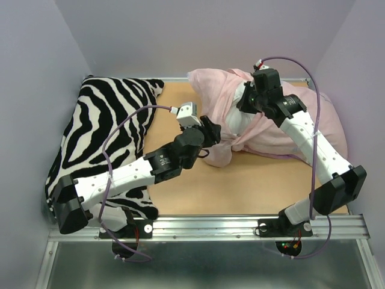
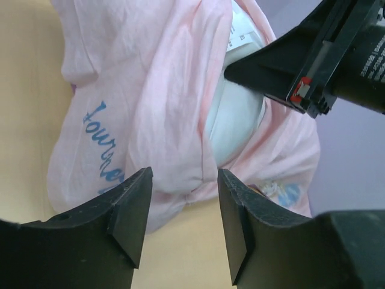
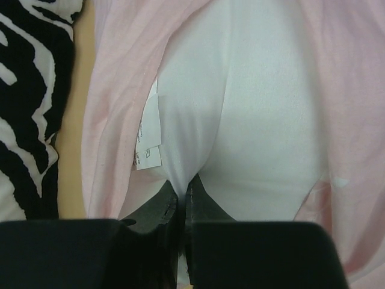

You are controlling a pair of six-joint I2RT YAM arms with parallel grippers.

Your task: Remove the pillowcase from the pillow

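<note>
Two jobs: hold right end effector [image 3: 183, 183] pinched shut on pillow [image 3: 252, 120] at one o'clock on bench [image 1: 252, 186], close left end effector [image 2: 184, 174], jaws apart and empty, on pink pillowcase [image 2: 168, 90], peeling toward seven o'clock.

pillowcase [image 1: 271, 135] pale pink, bunched around white pillow [image 1: 233, 120] | zebra pillow [image 1: 108, 126] along left of table [image 1: 240, 186] | apart from pillowcase
</note>
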